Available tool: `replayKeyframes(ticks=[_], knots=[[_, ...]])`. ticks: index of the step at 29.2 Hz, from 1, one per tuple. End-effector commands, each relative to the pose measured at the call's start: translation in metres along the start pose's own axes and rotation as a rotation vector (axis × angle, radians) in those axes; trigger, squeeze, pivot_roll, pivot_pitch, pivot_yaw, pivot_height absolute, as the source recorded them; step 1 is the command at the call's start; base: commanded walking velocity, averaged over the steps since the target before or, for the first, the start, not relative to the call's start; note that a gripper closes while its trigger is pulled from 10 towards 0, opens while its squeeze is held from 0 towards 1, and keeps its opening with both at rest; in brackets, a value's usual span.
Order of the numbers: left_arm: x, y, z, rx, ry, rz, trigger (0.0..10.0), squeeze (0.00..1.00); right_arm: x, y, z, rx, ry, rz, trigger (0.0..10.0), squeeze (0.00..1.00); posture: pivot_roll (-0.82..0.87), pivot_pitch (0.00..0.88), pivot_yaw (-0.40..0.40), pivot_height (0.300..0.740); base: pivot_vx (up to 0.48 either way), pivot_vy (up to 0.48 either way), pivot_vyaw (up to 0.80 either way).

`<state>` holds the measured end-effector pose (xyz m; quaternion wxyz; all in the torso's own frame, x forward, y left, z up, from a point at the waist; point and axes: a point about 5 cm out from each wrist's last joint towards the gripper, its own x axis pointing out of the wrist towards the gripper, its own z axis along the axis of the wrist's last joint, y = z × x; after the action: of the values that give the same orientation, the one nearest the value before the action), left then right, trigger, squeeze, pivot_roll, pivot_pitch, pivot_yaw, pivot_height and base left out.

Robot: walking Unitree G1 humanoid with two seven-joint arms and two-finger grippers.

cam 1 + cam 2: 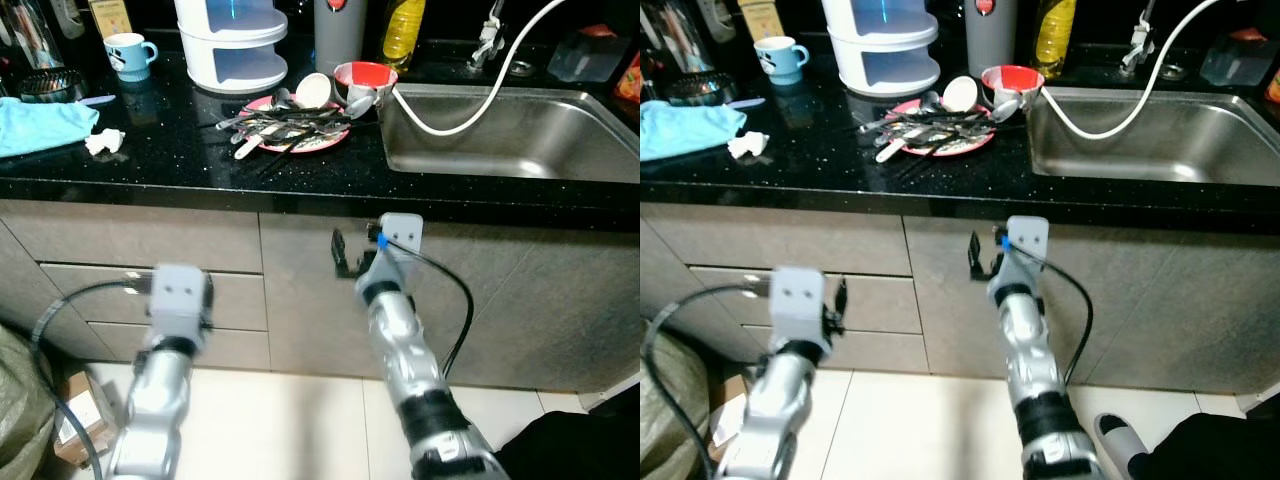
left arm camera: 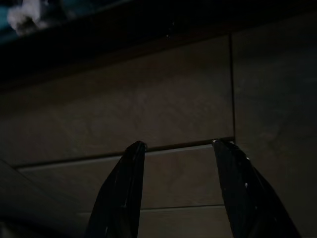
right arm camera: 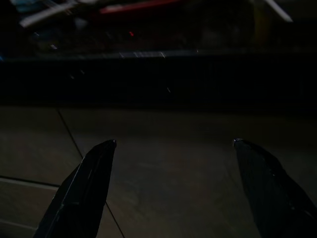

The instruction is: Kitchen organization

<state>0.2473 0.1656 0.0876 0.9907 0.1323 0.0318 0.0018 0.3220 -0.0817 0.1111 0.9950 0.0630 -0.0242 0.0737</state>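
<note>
Your cluttered pink plate [image 1: 318,142] sits on the black countertop [image 1: 150,165] just left of the sink [image 1: 520,130], heaped with loose cutlery [image 1: 280,122]: slippery and clattery, so lift pieces by their handles. The right gripper [image 1: 348,255] and left gripper [image 2: 178,148] both hang spread wide, empty, below the counter.

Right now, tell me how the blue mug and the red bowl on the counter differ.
The blue mug is light blue with a handle and stands upright alone, far on the robot's left. The red bowl is red inside with a pale outside, has no handle, and sits beside the sink, next to the plate piled with cutlery. The bowl is wider and shallower than the mug. Both rest on the black counter.
</note>
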Motion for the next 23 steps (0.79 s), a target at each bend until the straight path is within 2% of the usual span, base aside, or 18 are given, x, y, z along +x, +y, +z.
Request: replayKeyframes(ticks=[1, 5, 7, 9, 12, 14, 17, 19, 20, 23], knots=[[-0.002, 0.009, 0.005, 0.044, -0.021, 0.011, 10.0, 0.00, 0.004, 0.007, 0.005, 0.038, -0.003, 0.004, 10.0, 0.00, 0.25, 0.000, 0.020, 0.740, 0.000, 0.000, 0.00], [-0.002, 0.018, 0.012, 0.043, -0.040, 0.014, 10.0, 0.00, 0.007, 0.010, 0.011, 0.031, -0.020, 0.031, 10.0, 0.00, 0.26, 0.003, 0.002, 0.740, 0.000, 0.000, 0.00], [-0.001, 0.023, 0.010, -0.004, -0.023, 0.049, 10.0, 0.00, 0.008, 0.006, 0.011, 0.023, -0.017, 0.032, 10.0, 0.00, 0.26, 0.001, -0.004, 0.740, 0.000, 0.000, 0.00], [0.003, 0.020, 0.012, -0.037, -0.033, 0.054, 10.0, 0.00, 0.010, 0.003, 0.013, 0.012, -0.014, 0.028, 10.0, 0.00, 0.25, 0.000, -0.015, 0.740, 0.000, 0.000, 0.00], [0.005, 0.018, 0.012, -0.040, -0.028, 0.055, 10.0, 0.00, 0.011, 0.003, 0.014, 0.006, -0.014, 0.028, 10.0, 0.00, 0.25, 0.000, -0.020, 0.740, 0.000, 0.000, 0.00], [0.001, 0.019, 0.009, -0.051, 0.010, 0.064, 10.0, 0.00, 0.012, 0.004, 0.016, 0.004, -0.017, 0.031, 10.0, 0.00, 0.25, 0.000, -0.019, 0.740, 0.000, 0.000, 0.00], [-0.008, 0.021, 0.006, -0.018, 0.046, 0.070, 10.0, 0.00, 0.012, 0.003, 0.017, 0.002, -0.019, 0.031, 10.0, 0.00, 0.26, 0.000, -0.017, 0.740, 0.000, 0.000, 0.00], [-0.021, 0.026, -0.002, 0.076, 0.108, 0.092, 10.0, 0.00, 0.012, 0.000, 0.016, -0.001, -0.015, 0.026, 10.0, 0.00, 0.26, 0.000, -0.021, 0.740, 0.000, 0.000, 0.00], [-0.021, 0.026, -0.002, 0.076, 0.108, 0.092, 10.0, 0.00, 0.012, 0.000, 0.016, -0.001, -0.015, 0.026, 10.0, 0.00, 0.26, 0.000, -0.021, 0.740, 0.000, 0.000, 0.00], [-0.040, 0.036, -0.013, 0.152, 0.177, 0.151, 10.0, 0.00, 0.011, -0.008, 0.015, -0.012, -0.005, 0.012, 10.0, 0.00, 0.27, 0.006, -0.031, 0.740, 0.000, 0.000, 0.00]])
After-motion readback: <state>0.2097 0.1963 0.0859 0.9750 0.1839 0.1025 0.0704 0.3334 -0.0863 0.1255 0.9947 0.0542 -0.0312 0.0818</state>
